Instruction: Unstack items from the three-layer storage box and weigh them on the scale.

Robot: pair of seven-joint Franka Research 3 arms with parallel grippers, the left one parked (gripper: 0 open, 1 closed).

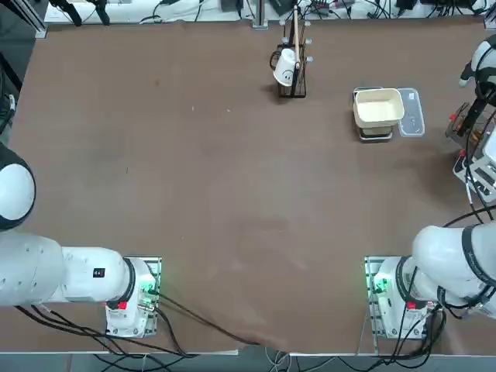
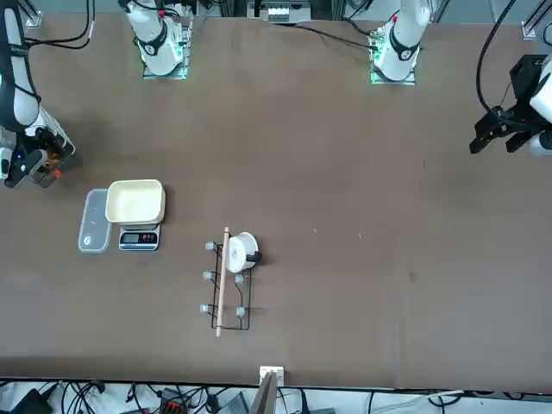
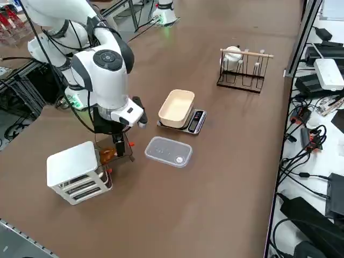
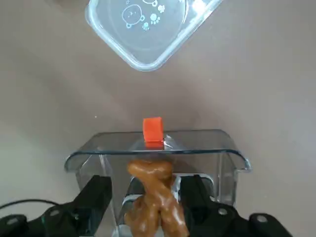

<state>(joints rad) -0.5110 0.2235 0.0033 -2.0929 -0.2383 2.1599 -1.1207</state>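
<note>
My right gripper point(image 4: 147, 186) hangs open over a clear drawer point(image 4: 158, 148) with a red knob, pulled out of the white three-layer storage box point(image 3: 75, 171). A brown twisted item point(image 4: 154, 202) lies in that drawer between the black fingers point(image 4: 96, 197); I cannot tell whether they touch it. In the right side view the gripper point(image 3: 119, 146) points down beside the box, with the item point(image 3: 107, 156) below it. The scale point(image 3: 196, 121) carries a cream tub point(image 3: 176, 107), which looks empty, and stands further along the table. The tub point(image 1: 377, 107) also shows in the top view.
A translucent rectangular lid point(image 3: 168, 151) lies flat between the drawer and the scale. A black wire rack point(image 3: 244, 69) with a white cup and a wooden bar stands past the scale. The storage box point(image 1: 480, 167) sits at the table's right edge.
</note>
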